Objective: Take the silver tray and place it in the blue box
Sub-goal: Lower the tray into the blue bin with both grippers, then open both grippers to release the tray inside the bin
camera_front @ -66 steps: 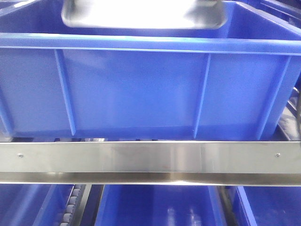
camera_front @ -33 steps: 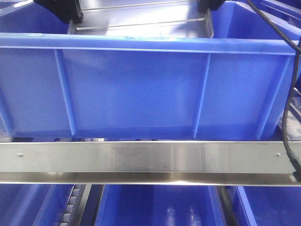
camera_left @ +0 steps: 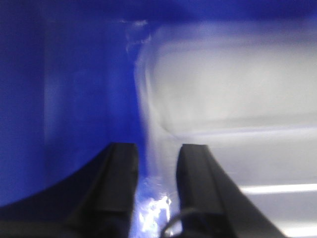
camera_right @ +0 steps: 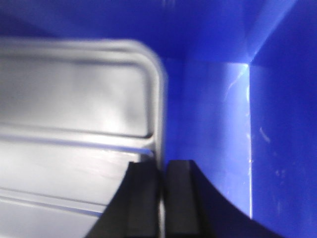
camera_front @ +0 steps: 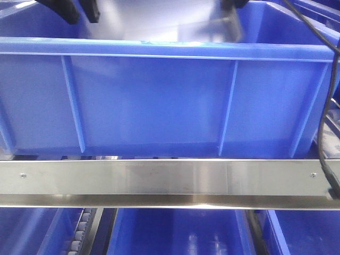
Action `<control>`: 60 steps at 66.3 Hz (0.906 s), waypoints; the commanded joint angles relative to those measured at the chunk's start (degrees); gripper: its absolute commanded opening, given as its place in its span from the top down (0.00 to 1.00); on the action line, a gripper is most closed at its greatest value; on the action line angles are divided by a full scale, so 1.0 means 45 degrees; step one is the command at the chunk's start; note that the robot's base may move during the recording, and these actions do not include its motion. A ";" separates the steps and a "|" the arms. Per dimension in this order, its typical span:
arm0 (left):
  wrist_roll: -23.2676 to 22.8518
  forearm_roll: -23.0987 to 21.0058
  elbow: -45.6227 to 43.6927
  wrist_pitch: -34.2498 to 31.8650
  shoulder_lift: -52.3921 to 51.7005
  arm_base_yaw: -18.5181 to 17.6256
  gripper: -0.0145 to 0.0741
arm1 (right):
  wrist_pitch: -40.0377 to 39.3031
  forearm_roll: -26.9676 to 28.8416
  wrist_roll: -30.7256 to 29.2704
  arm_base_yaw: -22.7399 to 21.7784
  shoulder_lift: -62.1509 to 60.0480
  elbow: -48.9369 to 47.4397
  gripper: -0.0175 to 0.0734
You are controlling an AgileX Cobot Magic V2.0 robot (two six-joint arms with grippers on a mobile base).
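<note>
One silver tray (camera_front: pixel 159 21) shows, blurred in the front view, inside one blue box (camera_front: pixel 159 101) on the upper level. That box's front wall carries four thin vertical ribs. Below it runs one steel rail (camera_front: pixel 170 178) with two screws, at 9 and 3 o'clock on its face. Under the rail at least three more blue crates (camera_front: pixel 175 231) appear, partly cut off. Two grippers are seen: the left gripper (camera_left: pixel 156 163) and the right gripper (camera_right: pixel 162 171), each with two black fingers. One black cable (camera_front: pixel 329 95) hangs at 3 o'clock.
</note>
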 commanded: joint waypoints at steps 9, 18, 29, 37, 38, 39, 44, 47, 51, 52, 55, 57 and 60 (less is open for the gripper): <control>-0.0259 0.0129 -0.0474 -0.0783 -0.0582 0.0279 0.63 | -0.0802 -0.0374 -0.0125 -0.0205 -0.0504 -0.0505 0.29; -0.0259 0.0129 -0.0474 -0.0783 -0.0582 0.0279 0.63 | -0.0815 -0.0489 -0.0125 -0.0205 -0.0502 -0.0505 0.34; -0.0259 0.0101 -0.0474 -0.0838 -0.0575 0.0279 0.77 | -0.0913 -0.0555 -0.0125 -0.0205 -0.0492 -0.0505 0.75; -0.0259 0.0151 -0.0474 -0.1422 -0.0553 0.0279 0.91 | -0.1337 -0.0897 -0.0125 -0.0205 -0.0492 -0.0505 0.73; -0.0259 0.0151 -0.0474 -0.1485 -0.0553 0.0279 0.92 | -0.1417 -0.0931 -0.0125 -0.0205 -0.0492 -0.0505 0.73; -0.0259 0.0151 -0.0474 -0.1551 -0.0553 0.0279 0.93 | -0.1488 -0.0960 -0.0125 -0.0205 -0.0492 -0.0505 0.73; -0.0226 0.0151 -0.0561 -0.1472 -0.0643 0.0279 0.95 | -0.1823 -0.0998 -0.0125 -0.0205 -0.0567 -0.0505 0.74; -0.0226 0.0151 -0.0586 -0.1401 -0.0817 0.0279 0.95 | -0.1863 -0.0998 -0.0125 -0.0205 -0.0674 -0.0505 0.75; -0.0226 0.0151 -0.0496 -0.1485 -0.1154 0.0279 0.95 | -0.1863 -0.0985 -0.0125 -0.0205 -0.0850 -0.0440 0.75; -0.0226 0.0176 -0.0442 -0.1571 -0.1248 0.0279 0.95 | -0.1863 -0.0985 -0.0135 -0.0205 -0.0911 -0.0404 0.75; -0.0226 0.0174 -0.0176 -0.1987 -0.1542 0.0279 0.95 | -0.1896 -0.0985 -0.0135 -0.0205 -0.1090 -0.0205 0.75; -0.0226 0.0174 0.0087 -0.2313 -0.1840 0.0279 0.95 | -0.1997 -0.0985 -0.0135 -0.0205 -0.1297 0.0054 0.75; -0.0226 0.0174 0.0691 -0.2893 -0.2259 0.0279 0.95 | -0.2245 -0.1012 -0.0135 -0.0205 -0.1588 0.0482 0.75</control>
